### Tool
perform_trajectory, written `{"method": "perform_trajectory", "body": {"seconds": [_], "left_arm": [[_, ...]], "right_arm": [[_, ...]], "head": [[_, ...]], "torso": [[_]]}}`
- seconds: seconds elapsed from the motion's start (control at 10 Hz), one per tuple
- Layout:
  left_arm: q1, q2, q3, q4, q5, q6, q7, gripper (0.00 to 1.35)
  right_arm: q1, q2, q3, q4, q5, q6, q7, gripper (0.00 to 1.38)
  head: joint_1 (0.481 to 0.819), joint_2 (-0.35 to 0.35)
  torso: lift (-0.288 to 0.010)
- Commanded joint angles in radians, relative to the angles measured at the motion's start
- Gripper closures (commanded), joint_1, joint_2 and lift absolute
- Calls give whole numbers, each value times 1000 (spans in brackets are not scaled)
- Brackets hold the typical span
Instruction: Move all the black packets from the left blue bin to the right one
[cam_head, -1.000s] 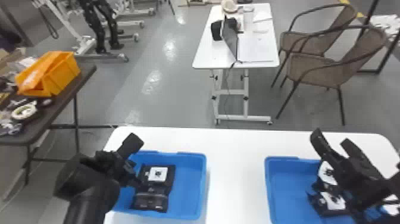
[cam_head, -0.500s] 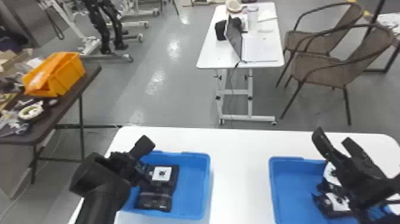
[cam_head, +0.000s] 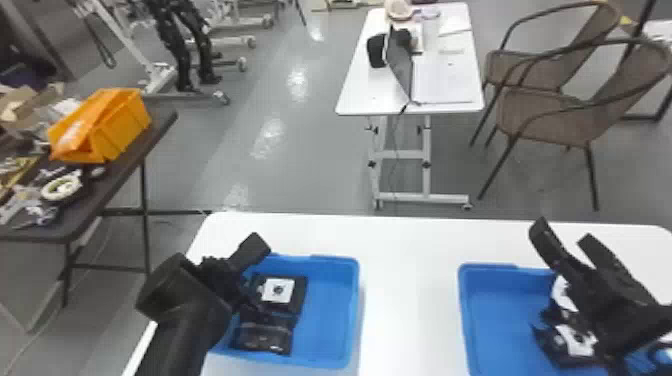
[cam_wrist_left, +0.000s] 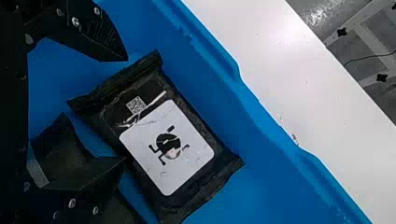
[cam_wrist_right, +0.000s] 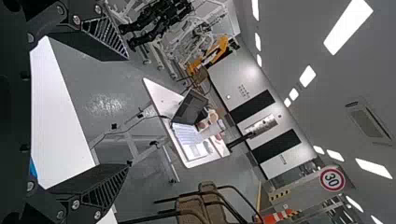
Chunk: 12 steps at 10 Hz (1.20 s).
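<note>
One orange tub (cam_head: 125, 125) sits on the dark side table (cam_head: 112, 187), probably no part of this job. Next comes the left gripper (cam_wrist_left: 126, 110), low in the left blue bin (cam_head: 353, 310), jaws spread with nothing pinched. One finger is near the crimped end of the labelled packet (cam_wrist_left: 168, 144), the other by its long side; that placing looks meant for a grab across the body. Whether either finger touches it, I cannot tell. The packet lies flat, label up, so the jaws probably need to go a bit lower before closing, or they could slip off the slick wrapper. Just beside it, on the robot's side, lies a darker packet (cam_head: 265, 337), its face glossy, perhaps turned over.

Bare white table (cam_head: 410, 295) separates the two bins. In the right blue bin (cam_head: 465, 315) are at least two packets (cam_head: 575, 340), loosely heaped under the right arm, which hides the exact count. Above them the right gripper (cam_head: 564, 235) is held up, jaws spread and empty, likely because the present pick belongs to the left arm. Two packets seem left to move.
</note>
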Motion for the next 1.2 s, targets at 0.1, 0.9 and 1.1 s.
{"method": "perform_trajectory", "body": {"seconds": [0.1,0.9,1.1], "left_arm": [[-12,-3,2,27,3,14,14,753],[-11,-21,-15,-1,58,-13,-66,817],[32,-49,-13,-103,40,25,-28,562]], "right_arm": [[-2,2,0,5,-8,3,8,209],[-10,3,21,31,-20,21,36,209],[-14,3,25,37,-23,23,45,209]], "head": [[695,219],[695,194],[695,199]], "torso": [[0],[0],[0]]}}
